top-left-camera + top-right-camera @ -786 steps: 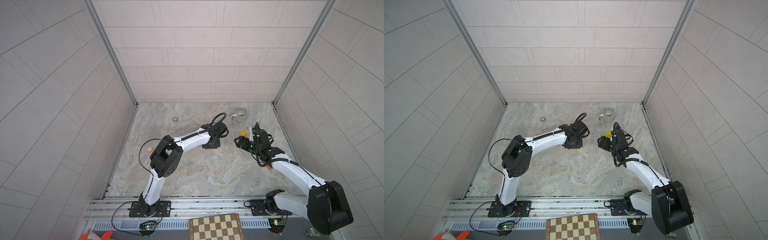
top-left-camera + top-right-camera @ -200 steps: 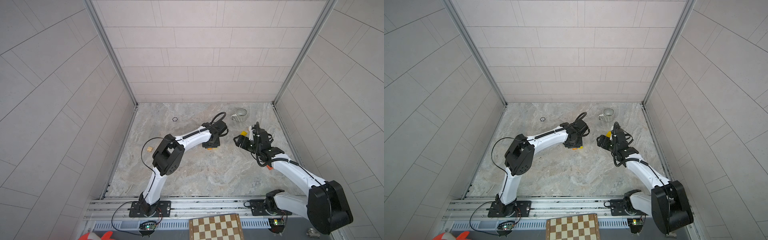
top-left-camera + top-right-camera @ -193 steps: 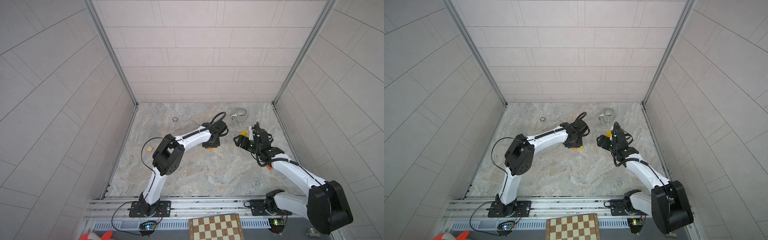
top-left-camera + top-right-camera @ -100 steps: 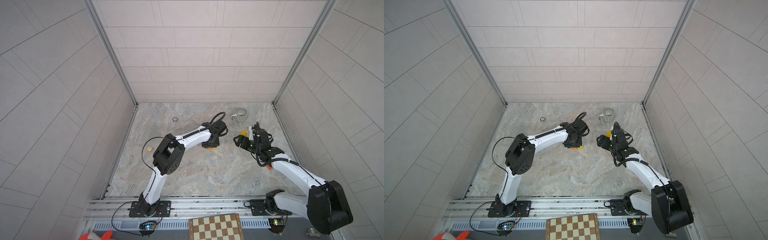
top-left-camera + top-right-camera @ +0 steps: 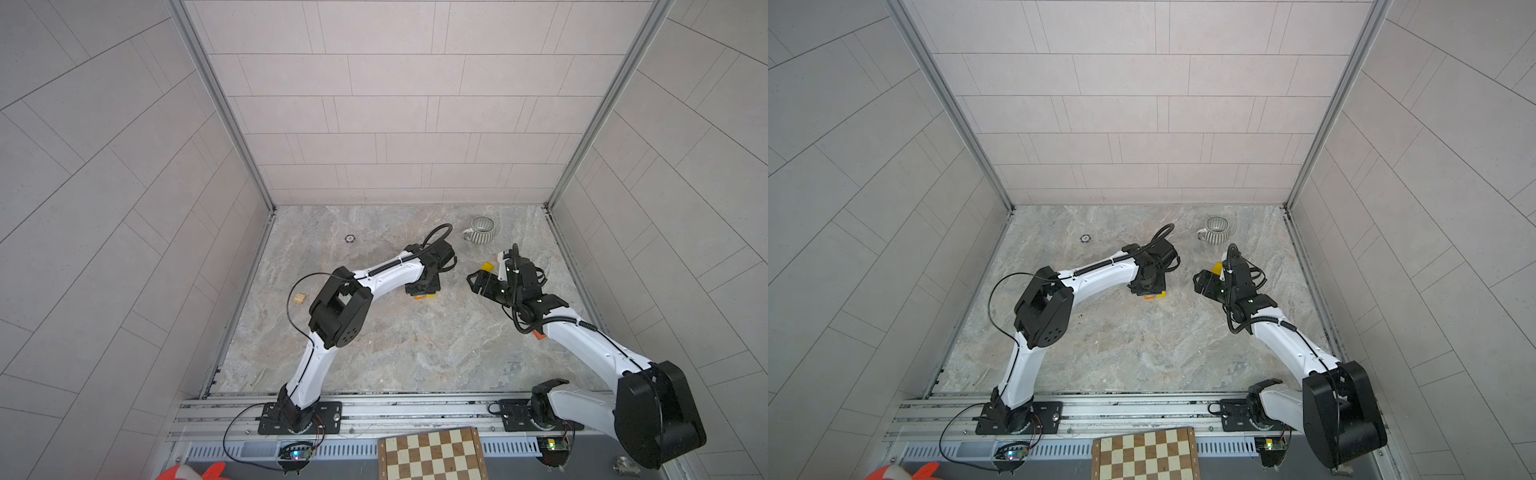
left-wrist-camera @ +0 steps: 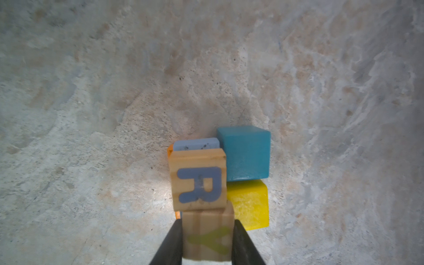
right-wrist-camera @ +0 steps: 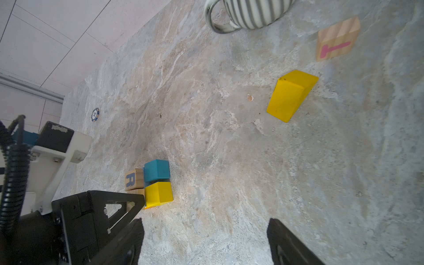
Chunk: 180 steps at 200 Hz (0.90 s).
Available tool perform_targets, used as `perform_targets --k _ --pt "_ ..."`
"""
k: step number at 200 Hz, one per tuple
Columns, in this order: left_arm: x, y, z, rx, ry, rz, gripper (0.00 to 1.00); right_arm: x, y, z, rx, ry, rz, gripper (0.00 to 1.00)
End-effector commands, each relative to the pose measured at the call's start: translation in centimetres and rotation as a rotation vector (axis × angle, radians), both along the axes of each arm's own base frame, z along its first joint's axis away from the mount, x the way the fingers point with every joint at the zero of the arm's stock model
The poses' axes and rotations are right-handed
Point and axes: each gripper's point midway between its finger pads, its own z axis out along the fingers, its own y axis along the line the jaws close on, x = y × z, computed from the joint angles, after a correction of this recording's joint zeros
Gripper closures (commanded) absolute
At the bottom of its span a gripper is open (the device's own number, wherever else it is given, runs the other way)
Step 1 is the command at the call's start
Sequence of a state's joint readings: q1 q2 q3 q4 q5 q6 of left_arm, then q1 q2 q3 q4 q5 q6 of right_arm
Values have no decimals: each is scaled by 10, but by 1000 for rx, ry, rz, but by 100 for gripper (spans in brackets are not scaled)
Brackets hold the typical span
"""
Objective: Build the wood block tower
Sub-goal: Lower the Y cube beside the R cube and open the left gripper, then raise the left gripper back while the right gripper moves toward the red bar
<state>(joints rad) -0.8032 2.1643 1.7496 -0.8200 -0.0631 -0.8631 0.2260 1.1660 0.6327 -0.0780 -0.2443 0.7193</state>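
Observation:
The tower (image 6: 229, 174) is a low cluster of wood blocks: an R cube (image 6: 198, 183) sits on light blue and orange pieces, with a teal cube (image 6: 244, 153) and a yellow cube (image 6: 249, 204) beside these pieces. My left gripper (image 6: 207, 222) is shut on a natural Y cube (image 6: 207, 236), held against the R cube. In both top views this gripper (image 5: 422, 289) (image 5: 1148, 286) covers the stack. My right gripper (image 7: 205, 221) hangs open above bare floor, to the right of the tower (image 7: 151, 181). A yellow wedge block (image 7: 291, 95) and a T cube (image 7: 337, 40) lie beyond it.
A grey-striped mug (image 5: 482, 227) stands at the back right. A natural block (image 5: 299, 298) lies by the left wall. An orange piece (image 5: 539, 336) shows under the right forearm. A round chip (image 5: 350, 238) lies at the back left. A chessboard (image 5: 432, 455) sits outside the front rail.
The left arm's elbow has shifted slightly while its gripper stays at the stack. The right arm has not moved.

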Motion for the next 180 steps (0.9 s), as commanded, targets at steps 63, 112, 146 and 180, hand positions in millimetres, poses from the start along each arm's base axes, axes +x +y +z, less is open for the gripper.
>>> perform_targets --k 63,112,146,180 --pt "1 7 0 27 4 2 44 -1 -2 -1 10 5 -16 14" --pt "2 9 8 30 -15 3 27 -1 0 2 11 -7 1 13" --pt "0 16 25 29 -53 -5 11 -2 -3 4 -34 -30 24 10" --pt "-5 27 52 -6 -123 -19 0 -7 -22 1 -127 18 -10 10"
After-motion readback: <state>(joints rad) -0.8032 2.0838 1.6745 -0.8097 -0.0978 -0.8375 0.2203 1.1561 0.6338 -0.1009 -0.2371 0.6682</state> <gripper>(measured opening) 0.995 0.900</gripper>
